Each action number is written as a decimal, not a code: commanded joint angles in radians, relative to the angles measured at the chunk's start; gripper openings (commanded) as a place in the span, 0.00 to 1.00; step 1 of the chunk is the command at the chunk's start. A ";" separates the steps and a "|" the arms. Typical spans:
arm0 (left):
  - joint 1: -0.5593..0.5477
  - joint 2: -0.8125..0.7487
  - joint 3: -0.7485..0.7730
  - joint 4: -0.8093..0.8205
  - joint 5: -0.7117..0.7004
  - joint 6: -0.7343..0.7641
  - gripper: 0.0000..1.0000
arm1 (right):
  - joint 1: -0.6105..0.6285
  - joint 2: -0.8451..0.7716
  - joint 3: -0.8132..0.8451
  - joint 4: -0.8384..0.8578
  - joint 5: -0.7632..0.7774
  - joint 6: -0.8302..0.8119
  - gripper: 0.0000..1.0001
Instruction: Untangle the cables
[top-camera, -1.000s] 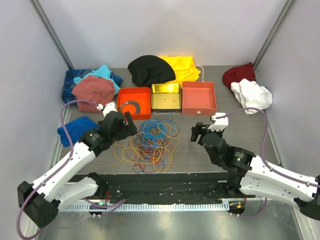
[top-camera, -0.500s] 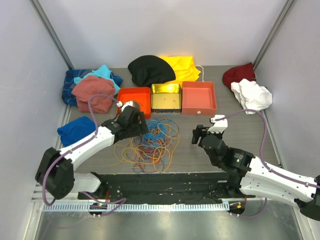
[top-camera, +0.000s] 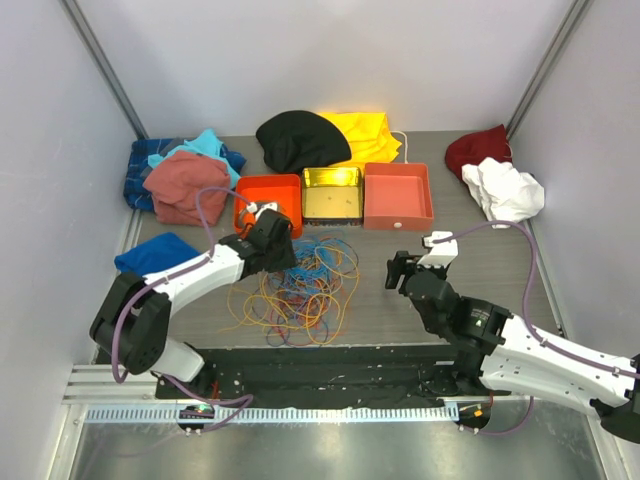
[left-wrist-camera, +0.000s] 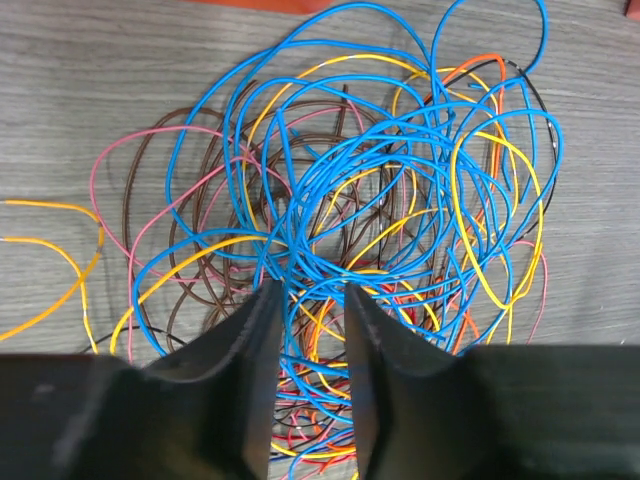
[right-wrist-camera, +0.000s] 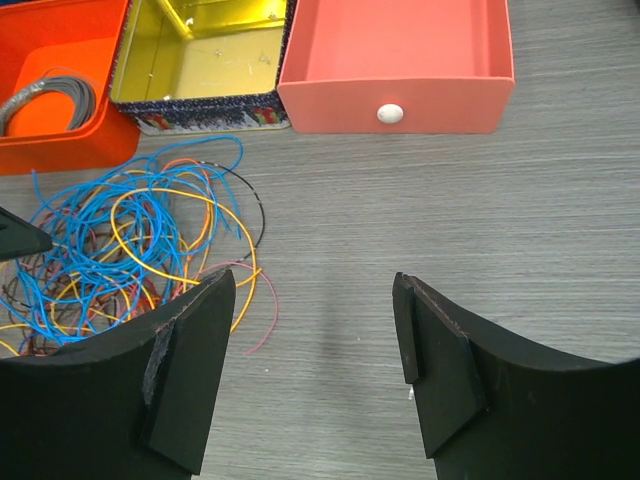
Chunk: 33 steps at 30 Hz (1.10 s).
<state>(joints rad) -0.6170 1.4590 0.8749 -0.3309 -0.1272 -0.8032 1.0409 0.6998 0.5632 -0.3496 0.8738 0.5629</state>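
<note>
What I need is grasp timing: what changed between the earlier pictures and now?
The left end effector reached forward and right over the cables, its jaws narrowing around blue strands, nothing lifted yet. The right end effector stayed open, nearly still; the cables kept their layout.

Overhead view, close wrist views, shared cables (top-camera: 300, 280)
</note>
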 joint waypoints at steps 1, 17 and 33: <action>-0.003 0.001 0.033 0.039 0.003 0.010 0.28 | 0.002 -0.014 -0.006 0.003 0.034 0.022 0.72; -0.039 -0.264 0.407 -0.137 -0.038 0.124 0.00 | 0.002 -0.034 0.000 0.014 0.037 0.020 0.72; -0.185 -0.060 1.168 -0.281 -0.083 0.306 0.00 | 0.004 -0.054 0.040 0.115 -0.058 -0.020 0.71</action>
<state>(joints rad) -0.7986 1.3434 1.9324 -0.5655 -0.1921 -0.5587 1.0409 0.6601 0.5552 -0.3065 0.8436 0.5697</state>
